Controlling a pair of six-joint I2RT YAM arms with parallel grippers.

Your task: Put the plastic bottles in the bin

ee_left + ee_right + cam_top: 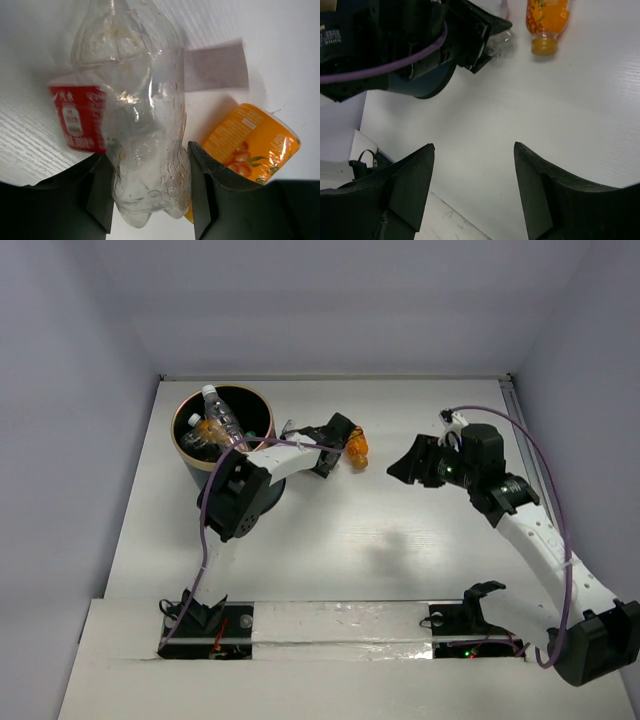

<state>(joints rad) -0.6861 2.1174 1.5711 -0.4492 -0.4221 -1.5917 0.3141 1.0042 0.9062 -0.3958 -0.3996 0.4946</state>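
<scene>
A clear plastic bottle with a red label lies on the table, its base squeezed between the two fingers of my left gripper, which is shut on it. Just to its right lies an orange-filled bottle, also visible as the orange bottle beside my left gripper. The navy bin stands at the far left with a clear bottle and an orange one inside. My right gripper hangs open and empty right of the orange bottle.
The left arm's elbow sits right against the bin's near side. White walls close the table on the left, far and right sides. A taped strip runs along the near edge between the arm bases.
</scene>
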